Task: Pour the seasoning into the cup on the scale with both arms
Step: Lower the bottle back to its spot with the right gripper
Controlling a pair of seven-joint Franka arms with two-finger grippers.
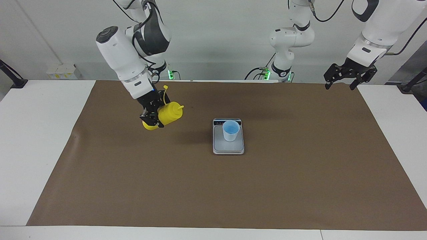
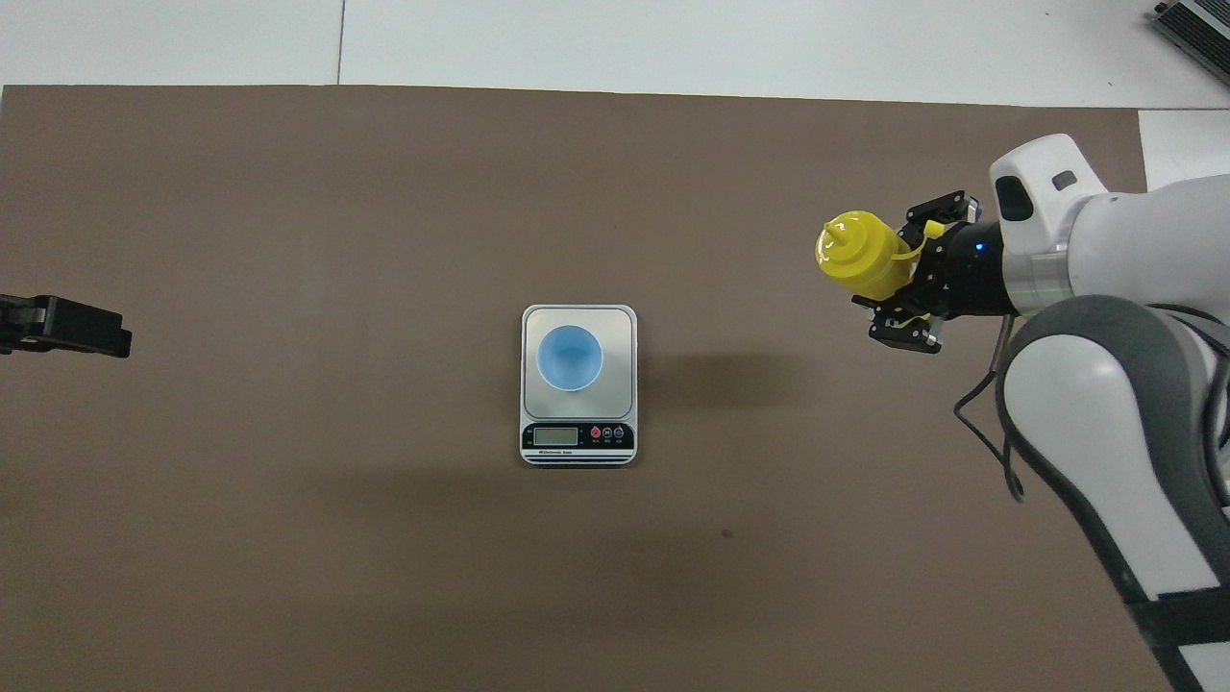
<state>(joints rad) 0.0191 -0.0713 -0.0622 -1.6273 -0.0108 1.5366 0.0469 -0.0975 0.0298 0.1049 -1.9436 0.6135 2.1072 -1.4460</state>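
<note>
- The right hand (image 1: 151, 116) is closed on the yellow seasoning bottle (image 1: 169, 113), clamping it around the lower body. It holds the bottle in the air above the brown mat (image 1: 100, 173), toward the right arm's end of the tabletop (image 1: 36, 133).
- The bottle is tipped well over, with its nozzle aimed toward the scale. Its cap is off the nozzle, and the cap strap (image 1: 164, 93) sticks up beside the hand.
- The scale (image 1: 228, 147) lies flat near the middle of the mat, well apart from the bottle, its dark display strip along the edge nearer to the robots.
- The pale blue cup (image 1: 231, 130) stands upright on the scale's platform, mouth open upward.
- The left hand (image 1: 343, 86) waits with its fingers spread apart, holding nothing, over the mat's edge at the left arm's end.
</note>
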